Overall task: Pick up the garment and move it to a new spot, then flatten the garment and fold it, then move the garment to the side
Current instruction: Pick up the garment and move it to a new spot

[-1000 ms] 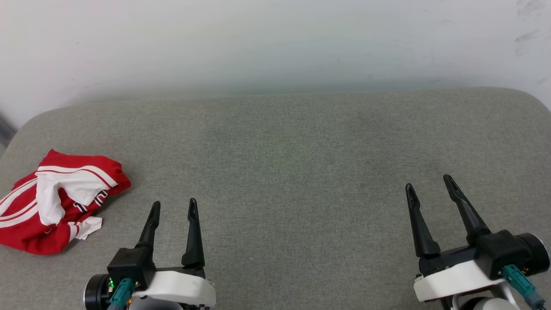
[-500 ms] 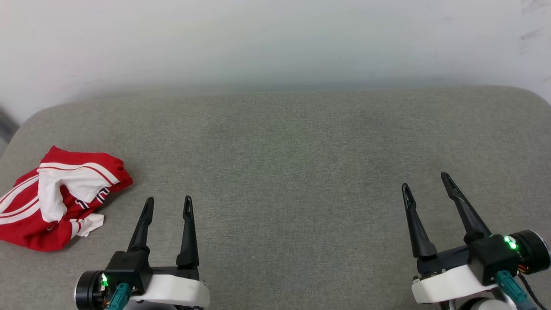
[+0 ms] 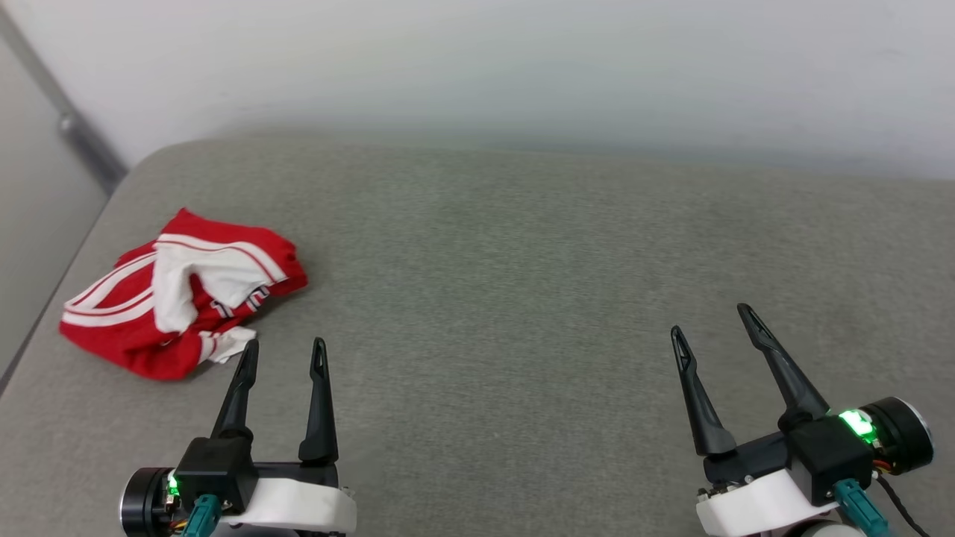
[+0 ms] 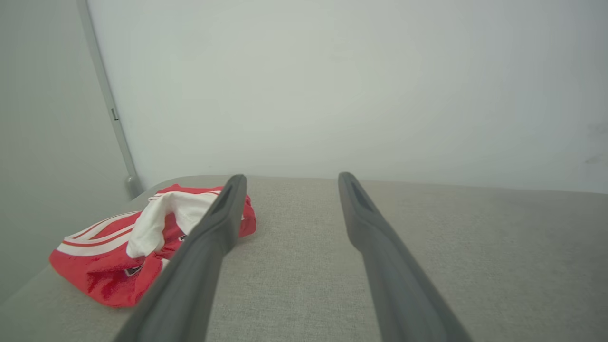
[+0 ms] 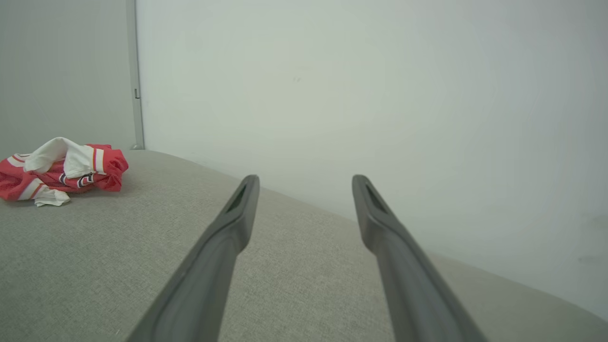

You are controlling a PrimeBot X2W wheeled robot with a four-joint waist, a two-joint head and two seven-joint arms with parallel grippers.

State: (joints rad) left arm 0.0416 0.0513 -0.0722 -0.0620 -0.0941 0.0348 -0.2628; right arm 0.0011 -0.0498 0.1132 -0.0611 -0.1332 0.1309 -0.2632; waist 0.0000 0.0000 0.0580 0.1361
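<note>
Grey fabric covered the table [image 3: 507, 246] beneath a bare pale wall [image 3: 477, 60], where the garment [image 3: 183, 298], a red jersey with white sleeves and striped trim, lay crumpled in a heap just beyond and to the left of the left gripper [image 3: 285, 344]. That gripper's jaws stood wide apart and held nothing, both tips well above the table and short of the heap, apparently poised for the first pickup. Well to the right of the left gripper, the right gripper [image 3: 711, 317] hovered over bare fabric, jaws likewise spread and empty, probably held back because that open stretch offered room for spreading and folding.
</note>
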